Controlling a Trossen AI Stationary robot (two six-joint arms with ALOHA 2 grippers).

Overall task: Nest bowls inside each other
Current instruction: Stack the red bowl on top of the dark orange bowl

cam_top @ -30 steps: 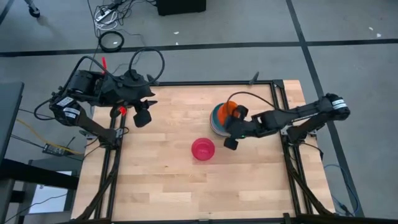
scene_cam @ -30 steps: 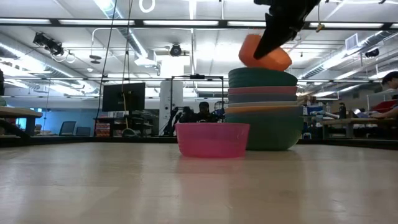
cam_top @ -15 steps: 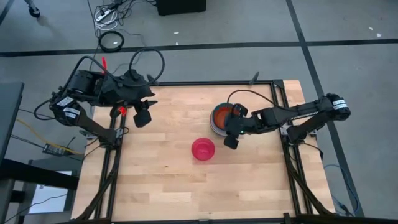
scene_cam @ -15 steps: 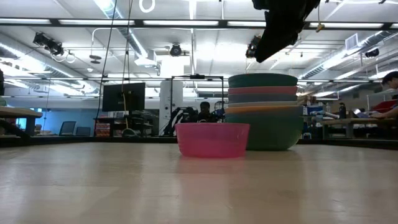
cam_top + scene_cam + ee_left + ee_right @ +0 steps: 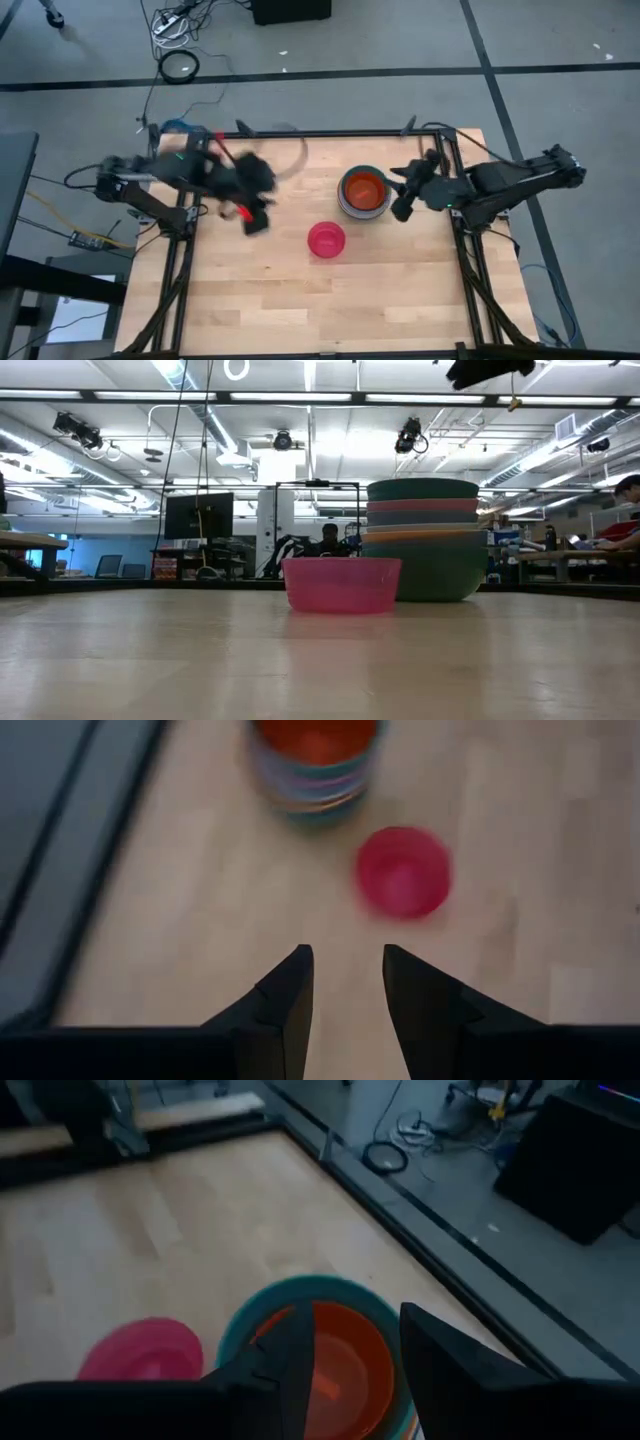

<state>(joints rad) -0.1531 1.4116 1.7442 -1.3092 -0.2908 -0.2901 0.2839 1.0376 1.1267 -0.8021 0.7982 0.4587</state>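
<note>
A stack of nested bowls (image 5: 362,192) stands right of the table's middle, with an orange bowl (image 5: 335,1365) lying inside its top and a teal rim around it. In the low view the stack (image 5: 420,540) shows teal, red, grey-blue and orange rims. A single pink bowl (image 5: 326,240) rests upright on its base on the wood, just in front of the stack. My right gripper (image 5: 403,203) hovers open just right of the stack, above it. My left gripper (image 5: 252,220) hangs open over the table left of the pink bowl (image 5: 402,872), with nothing between its fingers.
A black metal frame (image 5: 450,150) runs along the table's edges. Bare wood (image 5: 300,300) spreads across the near half of the table. Cables and a dark box lie on the floor beyond the far edge. A person (image 5: 625,510) sits in the room behind.
My right gripper has let go of the orange bowl, which now lies inside the top of the stack. It has then drawn back up and toward the table's right edge. My left gripper has swung down from the far left corner toward the pink bowl.
</note>
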